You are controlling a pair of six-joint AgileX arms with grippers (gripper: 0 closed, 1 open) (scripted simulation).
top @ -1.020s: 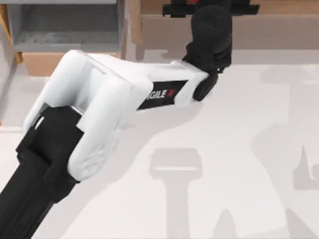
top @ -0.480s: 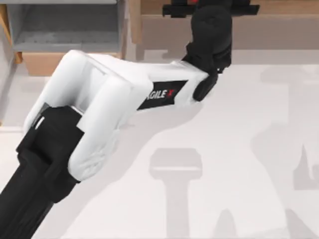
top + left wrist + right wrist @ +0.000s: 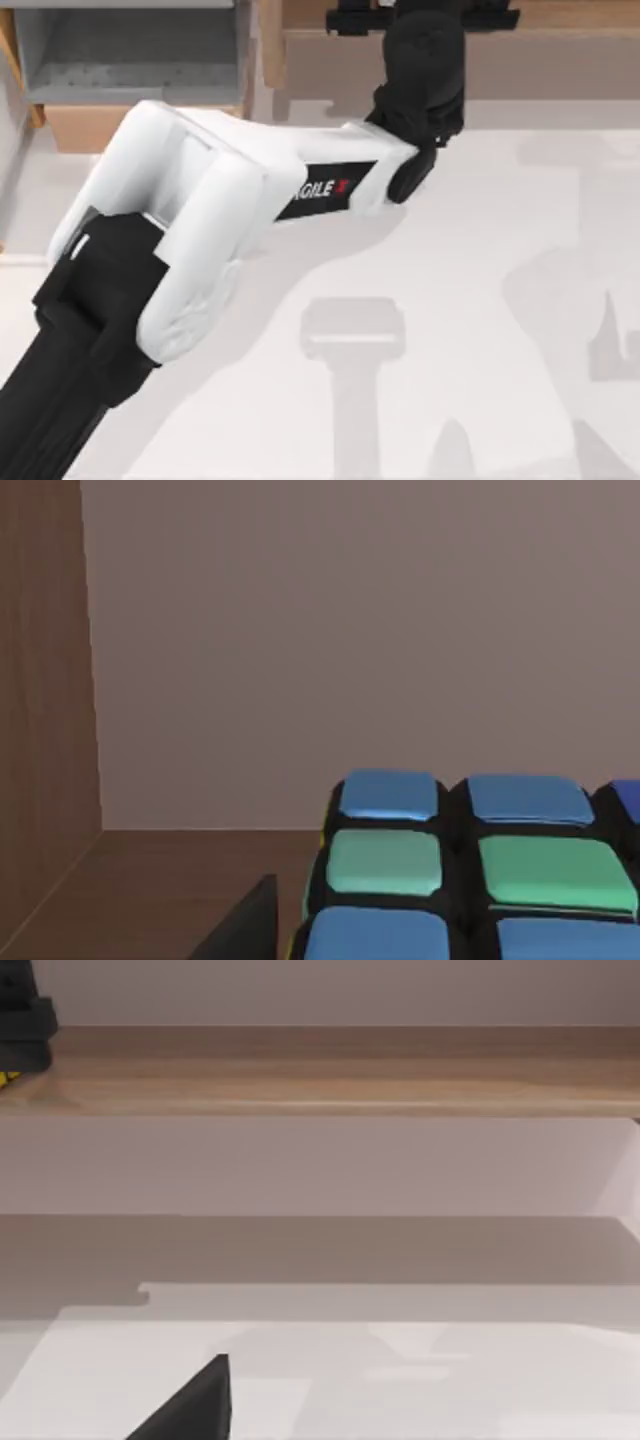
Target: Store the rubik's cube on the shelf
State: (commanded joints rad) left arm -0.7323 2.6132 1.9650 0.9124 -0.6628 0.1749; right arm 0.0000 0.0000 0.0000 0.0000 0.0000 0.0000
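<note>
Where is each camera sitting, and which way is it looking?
Top view: above the table, looking down on my white-and-black left arm, its left gripper at the long light-brown wooden shelf.
Left wrist view: on my left wrist, facing the blue-and-green stickered rubik's cube.
Right wrist view: on my right wrist, facing the shelf.
Shared: the shelf.

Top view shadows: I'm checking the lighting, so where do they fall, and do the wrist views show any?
Top view: soft grey arm-shaped shadows lie across the pale table, beside the left arm. Right wrist view: a broad shadow band sits under the shelf. Left wrist view: the rubik's cube looks evenly lit, with mild sheen on its stickers.
</note>
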